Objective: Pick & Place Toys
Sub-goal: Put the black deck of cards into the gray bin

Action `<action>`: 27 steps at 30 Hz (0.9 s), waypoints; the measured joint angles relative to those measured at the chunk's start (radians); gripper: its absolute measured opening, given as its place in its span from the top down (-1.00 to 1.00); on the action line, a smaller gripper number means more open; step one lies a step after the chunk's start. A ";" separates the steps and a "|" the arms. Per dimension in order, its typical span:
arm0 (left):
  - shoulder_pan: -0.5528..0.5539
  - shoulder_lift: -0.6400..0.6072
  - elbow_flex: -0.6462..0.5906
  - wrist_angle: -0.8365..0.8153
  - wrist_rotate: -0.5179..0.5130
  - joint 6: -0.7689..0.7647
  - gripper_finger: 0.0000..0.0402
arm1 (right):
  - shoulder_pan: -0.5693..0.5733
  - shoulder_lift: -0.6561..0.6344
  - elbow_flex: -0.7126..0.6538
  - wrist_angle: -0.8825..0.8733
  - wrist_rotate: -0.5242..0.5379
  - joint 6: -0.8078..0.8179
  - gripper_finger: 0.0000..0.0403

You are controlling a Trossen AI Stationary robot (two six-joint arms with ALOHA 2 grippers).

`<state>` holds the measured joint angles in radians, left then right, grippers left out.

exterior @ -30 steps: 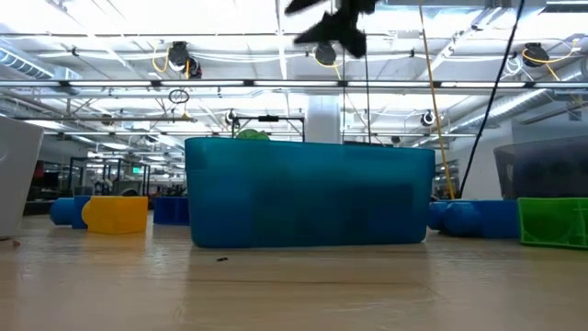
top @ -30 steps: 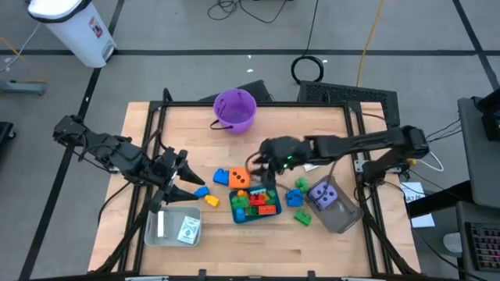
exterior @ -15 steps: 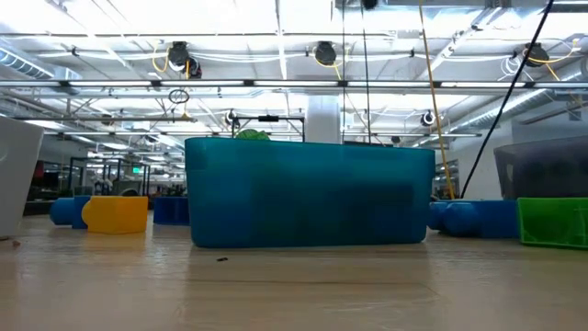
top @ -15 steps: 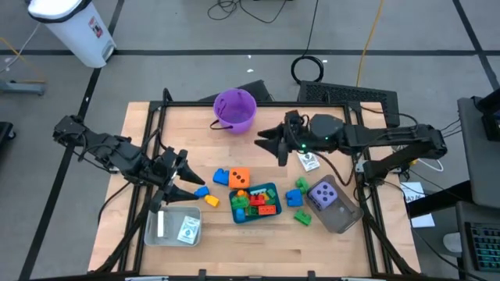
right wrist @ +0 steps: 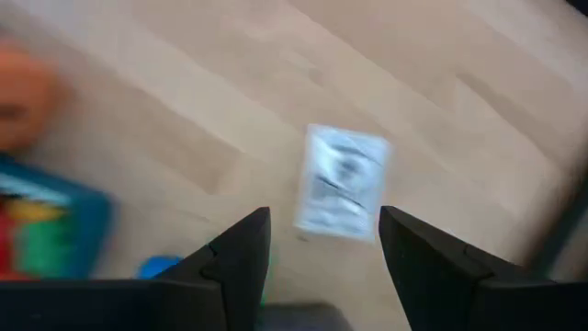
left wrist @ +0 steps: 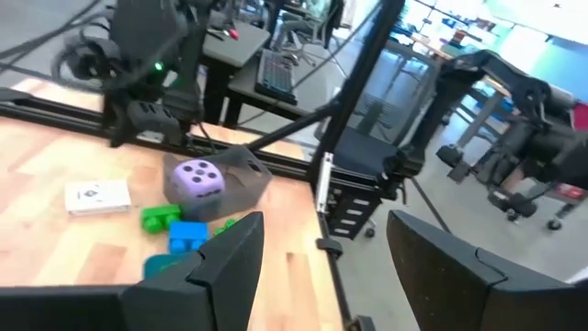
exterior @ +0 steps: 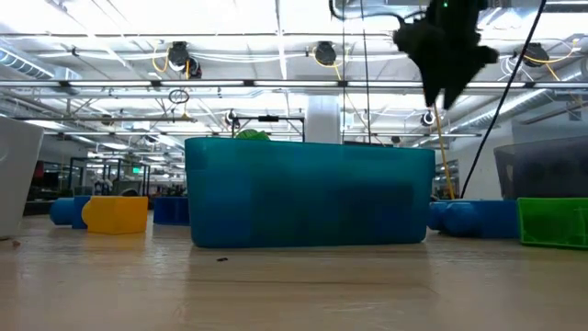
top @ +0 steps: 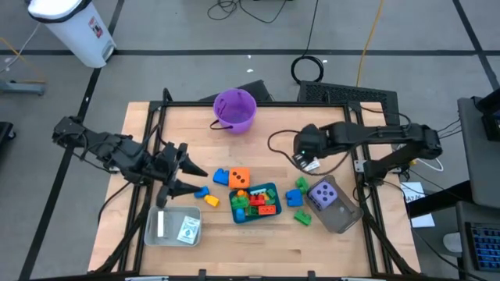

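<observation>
Two dark fingers (left wrist: 230, 267) stand apart at the frame's bottom. At left, on the wooden table (left wrist: 55, 156), a purple die (left wrist: 197, 177) sits in a grey tray (left wrist: 241, 175), beside a white card (left wrist: 97, 196), a green brick (left wrist: 160, 218) and a blue brick (left wrist: 187, 235).

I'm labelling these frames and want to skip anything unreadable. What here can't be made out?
- Print on the white card: right wrist view, smeared by motion blur; the open right gripper hangs above it.
- Contents of the teal tray: low view, hidden by its near wall.
- Orange die: right wrist view, cut off by the edge.
- Cards in the grey tray: high view, too small to read.
</observation>
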<state>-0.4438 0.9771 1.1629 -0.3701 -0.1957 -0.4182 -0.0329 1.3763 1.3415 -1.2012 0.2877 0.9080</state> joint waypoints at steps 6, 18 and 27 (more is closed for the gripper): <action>0.038 0.000 0.000 0.000 0.000 0.000 -0.19 | -0.040 0.014 -0.038 -0.080 -0.001 0.079 0.01; 0.046 0.001 0.000 -0.005 0.001 -0.014 -0.19 | -0.053 0.005 -0.133 0.148 -0.054 -0.031 0.01; 0.046 0.001 0.000 -0.041 0.012 -0.038 -0.19 | -0.126 0.006 -0.264 0.175 -0.068 0.018 -0.06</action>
<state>-0.3981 0.9779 1.1629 -0.4113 -0.1837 -0.4559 -0.1587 1.3827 1.0774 -1.0264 0.2195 0.9261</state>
